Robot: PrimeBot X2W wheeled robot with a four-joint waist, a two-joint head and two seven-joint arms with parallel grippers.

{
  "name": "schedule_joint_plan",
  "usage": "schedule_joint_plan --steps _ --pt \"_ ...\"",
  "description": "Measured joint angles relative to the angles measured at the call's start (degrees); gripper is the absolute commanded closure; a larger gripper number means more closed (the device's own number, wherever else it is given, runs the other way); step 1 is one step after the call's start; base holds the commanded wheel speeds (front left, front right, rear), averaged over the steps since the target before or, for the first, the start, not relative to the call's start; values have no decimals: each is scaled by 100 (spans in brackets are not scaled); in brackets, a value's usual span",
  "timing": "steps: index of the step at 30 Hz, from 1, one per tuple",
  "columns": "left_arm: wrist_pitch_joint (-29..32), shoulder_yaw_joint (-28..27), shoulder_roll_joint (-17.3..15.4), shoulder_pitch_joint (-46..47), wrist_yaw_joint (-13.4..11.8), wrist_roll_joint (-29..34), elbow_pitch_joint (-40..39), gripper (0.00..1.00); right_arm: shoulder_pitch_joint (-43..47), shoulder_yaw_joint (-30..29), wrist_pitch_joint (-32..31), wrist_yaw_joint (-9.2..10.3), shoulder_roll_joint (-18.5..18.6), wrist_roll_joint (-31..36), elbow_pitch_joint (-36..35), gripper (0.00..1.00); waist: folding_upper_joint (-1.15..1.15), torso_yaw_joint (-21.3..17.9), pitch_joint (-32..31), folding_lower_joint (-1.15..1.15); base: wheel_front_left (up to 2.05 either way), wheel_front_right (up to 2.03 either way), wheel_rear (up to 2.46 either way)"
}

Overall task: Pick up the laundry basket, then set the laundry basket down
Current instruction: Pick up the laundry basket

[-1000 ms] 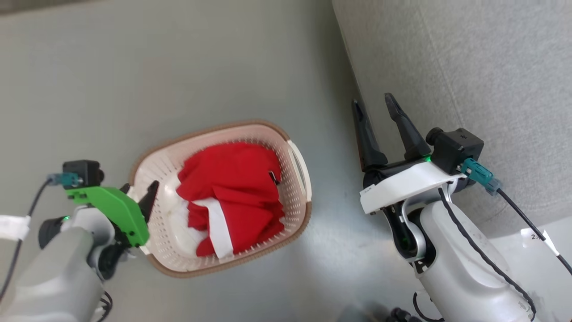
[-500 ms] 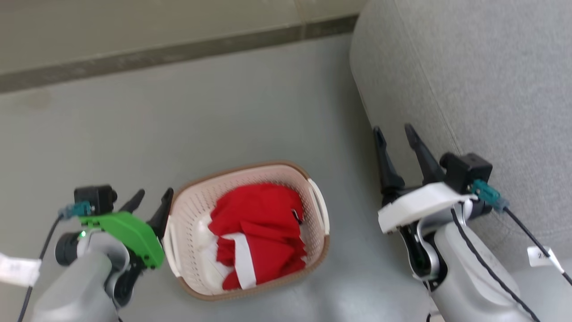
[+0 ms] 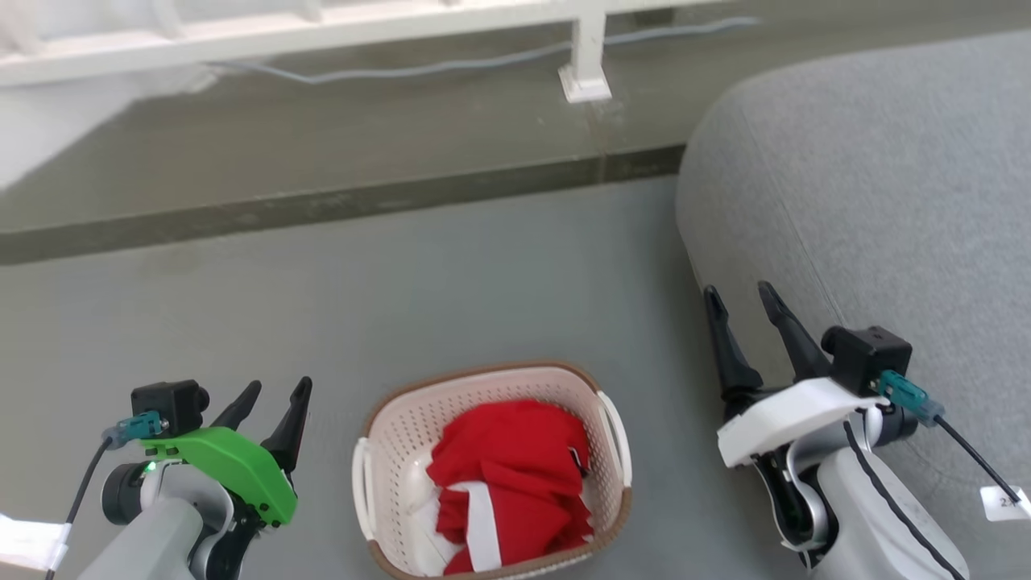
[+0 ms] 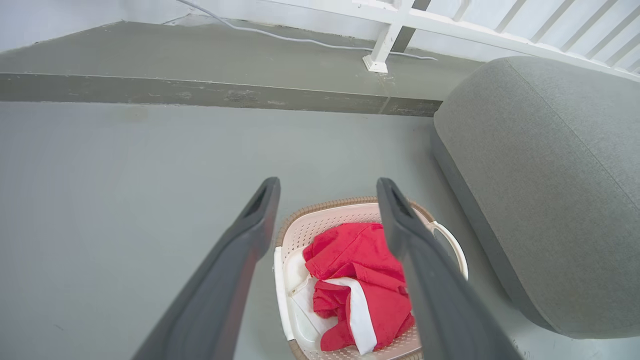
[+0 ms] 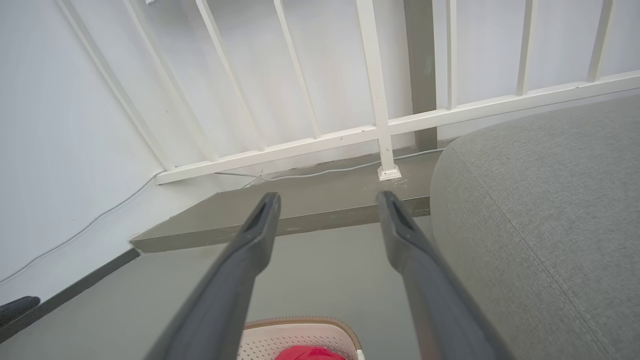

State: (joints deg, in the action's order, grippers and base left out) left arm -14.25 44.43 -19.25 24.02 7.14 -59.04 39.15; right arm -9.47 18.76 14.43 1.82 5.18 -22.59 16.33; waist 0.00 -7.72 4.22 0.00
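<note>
Head view: our left gripper (image 3: 280,383) and right gripper (image 3: 736,288) gape empty; a lopsided lift may tip the laundry basket (image 3: 475,371).

Cream perforated plastic laundry basket (image 3: 395,435) with brown woven-look rim, its near end cut by the head view's bottom edge; crumpled red and white cloth (image 3: 507,475) hides much of its floor. In the left wrist view, a dark finger (image 4: 425,280) of the left gripper (image 4: 327,185) masks part of its wall. A white cable tag (image 3: 1003,501) is too small to read.
</note>
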Motion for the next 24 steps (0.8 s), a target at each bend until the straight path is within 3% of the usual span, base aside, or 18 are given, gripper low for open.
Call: schedule_joint_plan --steps 7,24 --pt "0 -591 -156 -195 -65 333 -597 0 91 -73 0 -129 35 149 -31 0 0 204 -264 0 0 0 0" --pt "-1 -2031 -212 -1137 -385 1647 -2323 0 305 -415 0 -132 30 292 -325 0 0 360 -291 0 0 0 0"
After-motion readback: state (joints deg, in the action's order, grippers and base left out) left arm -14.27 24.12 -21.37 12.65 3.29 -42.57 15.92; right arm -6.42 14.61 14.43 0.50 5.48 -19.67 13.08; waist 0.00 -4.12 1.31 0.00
